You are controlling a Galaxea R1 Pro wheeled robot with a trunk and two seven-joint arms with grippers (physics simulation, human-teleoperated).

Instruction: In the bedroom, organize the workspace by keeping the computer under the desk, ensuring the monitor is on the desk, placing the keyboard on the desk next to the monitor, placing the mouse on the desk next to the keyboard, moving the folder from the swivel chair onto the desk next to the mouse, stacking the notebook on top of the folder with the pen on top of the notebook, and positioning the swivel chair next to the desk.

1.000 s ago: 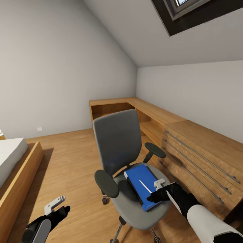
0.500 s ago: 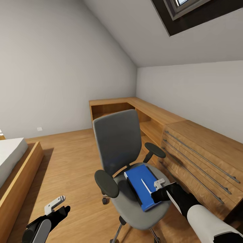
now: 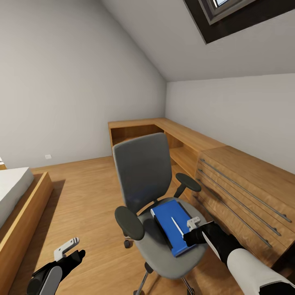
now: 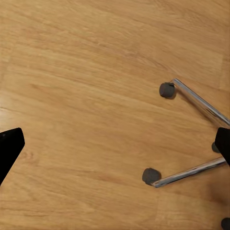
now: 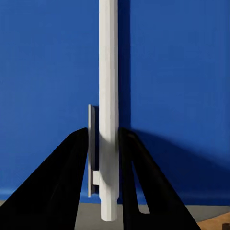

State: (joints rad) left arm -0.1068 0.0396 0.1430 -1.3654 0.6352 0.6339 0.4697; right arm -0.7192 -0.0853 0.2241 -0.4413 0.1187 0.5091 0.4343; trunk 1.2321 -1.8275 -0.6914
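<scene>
Swivel chair (image 3: 147, 192) on wood floor (image 3: 82, 192) beside wooden cabinet (image 3: 241, 188). Blue folder (image 3: 174, 223) on its seat. Right end effector (image 5: 106, 143) pinches pen (image 5: 108, 96) atop folder, likely to lift it. Left end effector (image 3: 67, 252) spread, idle.

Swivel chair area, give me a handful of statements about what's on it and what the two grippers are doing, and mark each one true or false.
1. The folder lies on the seat of the swivel chair. True.
2. The right gripper is closed around the pen, as the right wrist view shows. True.
3. The left gripper is holding the folder. False: it hangs over bare wooden floor beside the chair's base and holds nothing.
4. The pen lies on the floor. False: it lies over the blue folder.
5. The chair stands close to a light wooden drawer cabinet. True.
</scene>
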